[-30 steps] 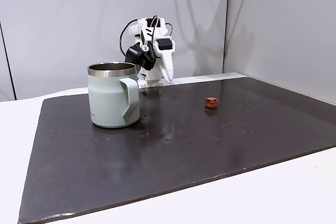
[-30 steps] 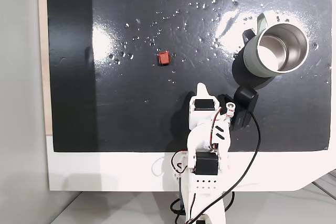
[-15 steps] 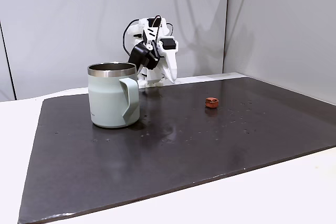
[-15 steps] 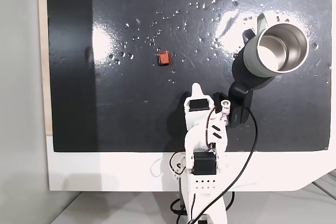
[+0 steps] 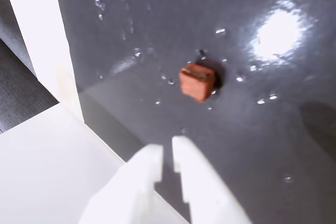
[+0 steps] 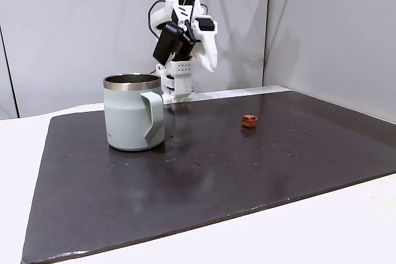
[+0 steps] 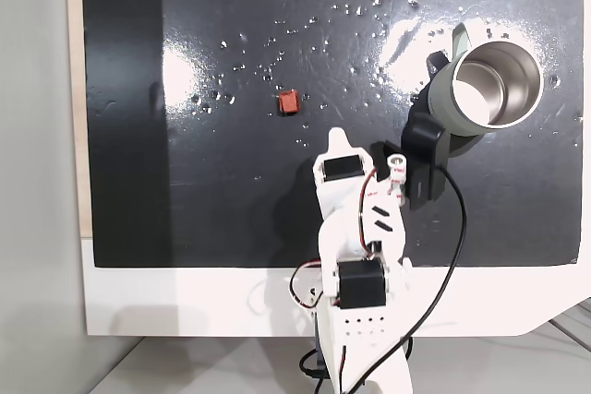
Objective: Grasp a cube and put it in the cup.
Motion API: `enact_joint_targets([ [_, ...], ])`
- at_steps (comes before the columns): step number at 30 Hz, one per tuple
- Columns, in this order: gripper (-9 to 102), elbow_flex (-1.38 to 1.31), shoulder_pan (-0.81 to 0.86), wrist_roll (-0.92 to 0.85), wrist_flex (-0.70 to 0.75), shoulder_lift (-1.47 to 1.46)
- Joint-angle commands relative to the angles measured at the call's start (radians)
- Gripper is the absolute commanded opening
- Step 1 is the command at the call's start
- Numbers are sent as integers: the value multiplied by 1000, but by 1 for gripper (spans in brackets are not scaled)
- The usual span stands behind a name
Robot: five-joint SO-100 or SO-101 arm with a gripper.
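The tiny reddish-brown cube [image 5: 198,81] lies on the dark mat, a little ahead of my gripper [image 5: 167,152] in the wrist view, with bare mat between them. My two white fingers [image 5: 185,157] stand almost together with only a thin slit and nothing held. In a fixed view the gripper [image 6: 211,63] hangs high above the mat's far edge, left of the cube [image 6: 249,120]. From above, the gripper [image 7: 336,138] points to the right of the cube [image 7: 289,101]. The mint-green cup [image 6: 132,114] stands upright and apart, and its hollow [image 7: 441,110] looks bare.
A dark, glossy mat [image 6: 216,171] with small specks covers a white table [image 6: 346,221]. Its left edge and the white tabletop [image 5: 47,166] show in the wrist view. The arm's black camera housing [image 7: 423,159] and a cable sit close to the cup.
The arm has risen and swung away from the cup toward the cube's side. The gripper now hangs well above the mat. Cube and cup have not moved.
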Motion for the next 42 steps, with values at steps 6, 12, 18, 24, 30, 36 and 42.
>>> enact_joint_targets([
  [6, 0, -382, -89, -11, 75, -391],
  [12, 0, -532, -114, -6, 144, -600],
  [18, 0, -723, -127, 6, 247, -839],
  [24, 0, -919, -149, 14, 347, -1025],
  [30, 0, -1012, -158, 25, 382, -1144],
  [36, 0, -1032, -166, 28, 382, -1178],
  [42, 15, -1034, -164, 29, 391, -1215],
])
